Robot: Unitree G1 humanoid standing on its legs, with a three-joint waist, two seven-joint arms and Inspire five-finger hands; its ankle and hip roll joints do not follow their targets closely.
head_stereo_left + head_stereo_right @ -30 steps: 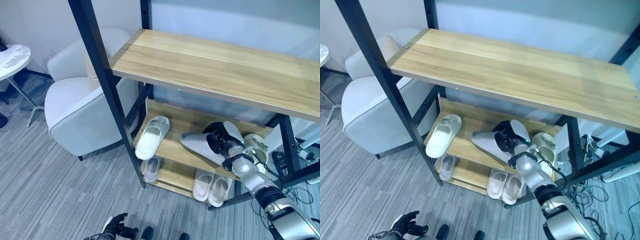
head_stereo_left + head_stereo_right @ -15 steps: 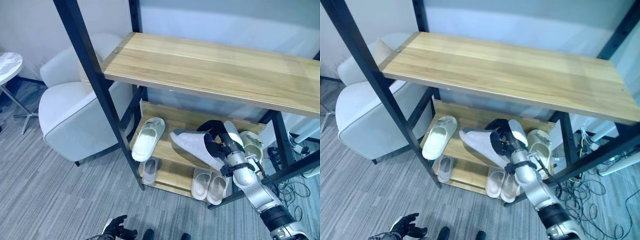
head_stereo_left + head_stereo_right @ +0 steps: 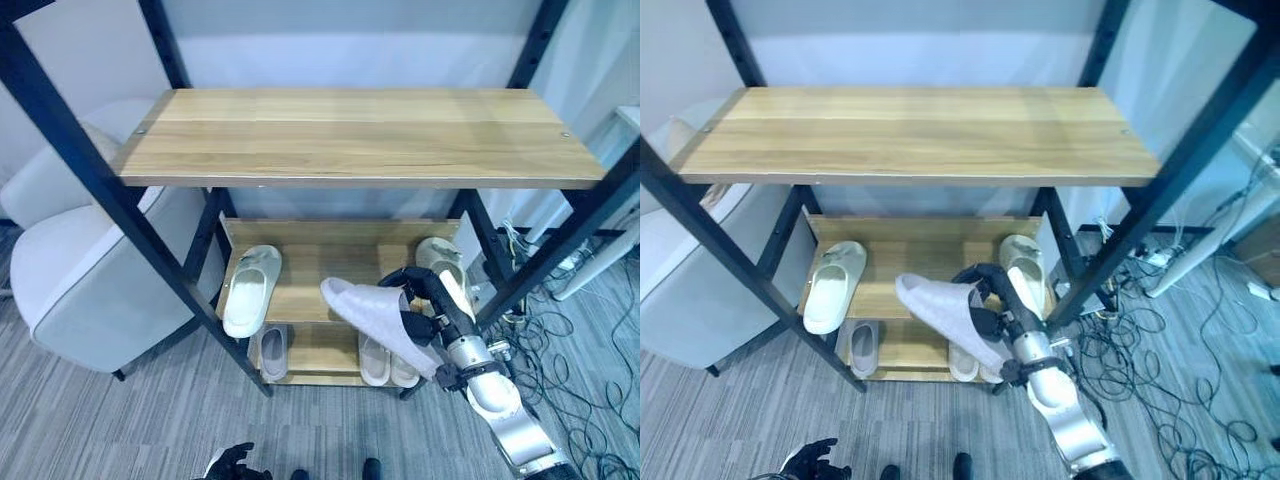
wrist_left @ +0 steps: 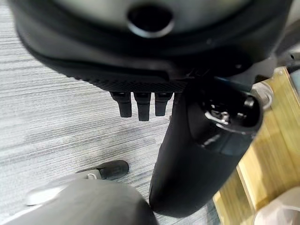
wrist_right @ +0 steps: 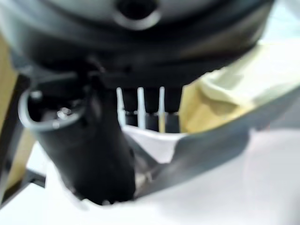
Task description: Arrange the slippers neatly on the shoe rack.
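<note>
Lifted off the shelf now, the grey slipper hangs pinched at its foot opening in the right hand; soft, light, keeping its shape. Left hand is open and empty.

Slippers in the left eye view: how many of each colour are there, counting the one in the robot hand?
Grey fabric slipper, held in the right robot hand: 1
Cream foam slippers on the middle shelf, left and right: 2
Pale slippers on the bottom shelf: 3
Total: 6
</note>
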